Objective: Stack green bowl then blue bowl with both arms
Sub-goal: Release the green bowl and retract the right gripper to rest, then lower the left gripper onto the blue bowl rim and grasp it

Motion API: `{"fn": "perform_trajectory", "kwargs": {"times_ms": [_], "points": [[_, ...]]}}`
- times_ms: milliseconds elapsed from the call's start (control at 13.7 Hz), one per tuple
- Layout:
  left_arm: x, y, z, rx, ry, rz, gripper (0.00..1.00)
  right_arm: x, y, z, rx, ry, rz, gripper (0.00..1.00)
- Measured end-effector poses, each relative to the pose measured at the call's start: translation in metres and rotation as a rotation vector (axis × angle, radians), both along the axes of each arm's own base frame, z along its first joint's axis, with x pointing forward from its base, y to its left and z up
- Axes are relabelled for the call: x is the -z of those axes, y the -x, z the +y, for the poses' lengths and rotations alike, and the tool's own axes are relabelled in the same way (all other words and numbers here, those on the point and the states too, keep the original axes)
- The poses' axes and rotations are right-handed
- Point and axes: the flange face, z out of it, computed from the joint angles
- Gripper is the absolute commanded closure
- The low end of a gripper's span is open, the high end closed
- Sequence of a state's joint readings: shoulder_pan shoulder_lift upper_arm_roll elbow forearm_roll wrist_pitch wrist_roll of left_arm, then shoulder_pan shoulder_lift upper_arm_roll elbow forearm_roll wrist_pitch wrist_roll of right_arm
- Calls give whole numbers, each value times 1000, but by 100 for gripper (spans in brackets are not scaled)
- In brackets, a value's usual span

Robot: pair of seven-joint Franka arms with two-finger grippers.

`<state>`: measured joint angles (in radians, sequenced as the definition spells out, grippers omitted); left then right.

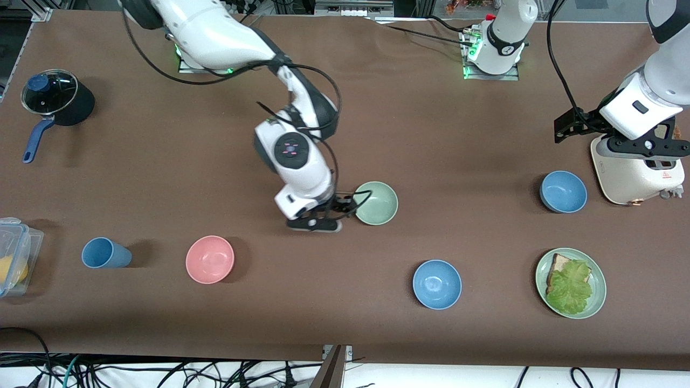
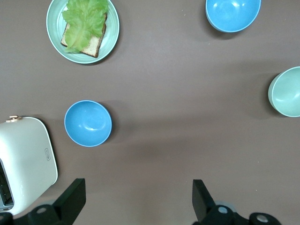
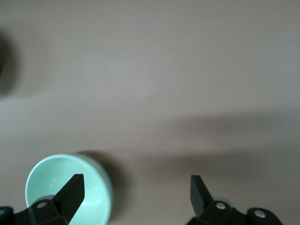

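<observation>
The pale mint green bowl [image 1: 376, 203] sits mid-table and also shows in the right wrist view [image 3: 56, 183] and the left wrist view [image 2: 287, 91]. My right gripper [image 1: 347, 207] [image 3: 136, 187] is open and well above the bowl's rim toward the right arm's end. One finger is over the bowl's inside and the other is outside it. The duller blue bowl [image 1: 563, 191] [image 2: 87, 123] stands beside the toaster. My left gripper [image 1: 655, 161] [image 2: 138, 192] is open and empty, up over the toaster, apart from that bowl.
A brighter blue bowl [image 1: 437, 284] [image 2: 233, 14] lies nearer the front camera. A plate [image 1: 598, 299] [image 2: 112, 33] holds bread and lettuce. The white toaster [image 1: 630, 178] [image 2: 26, 154] stands at the left arm's end. A pink bowl [image 1: 209, 259], blue cup [image 1: 105, 253], lidded pot [image 1: 54, 99] and plastic box [image 1: 13, 264] are toward the right arm's end.
</observation>
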<state>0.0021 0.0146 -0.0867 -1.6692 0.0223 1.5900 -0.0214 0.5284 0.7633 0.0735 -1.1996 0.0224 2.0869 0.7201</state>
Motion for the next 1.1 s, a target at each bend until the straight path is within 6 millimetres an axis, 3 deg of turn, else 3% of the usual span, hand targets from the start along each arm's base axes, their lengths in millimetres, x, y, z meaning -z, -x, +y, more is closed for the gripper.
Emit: {"fn": "perform_trajectory", "kwargs": {"times_ms": [146, 293, 512, 659, 732, 878, 1098], "points": [[16, -4, 10, -16, -2, 45, 0, -54, -21, -74, -6, 45, 51, 0], [39, -14, 33, -33, 3, 84, 0, -112, -26, -147, -51, 74, 98, 0], [71, -34, 73, 28, 27, 78, 0, -197, -4, -243, -117, 75, 144, 0], [91, -43, 112, 73, 44, 64, 0, -236, 24, -299, -125, 72, 157, 0], [105, -47, 131, 88, 52, 65, 0, -247, 43, -313, -123, 72, 156, 0], [140, -52, 168, 131, 65, 48, 0, -257, 75, -320, -119, 80, 162, 0], [207, -41, 223, 178, 70, 3, 0, -254, 87, -324, -131, 83, 165, 0]]}}
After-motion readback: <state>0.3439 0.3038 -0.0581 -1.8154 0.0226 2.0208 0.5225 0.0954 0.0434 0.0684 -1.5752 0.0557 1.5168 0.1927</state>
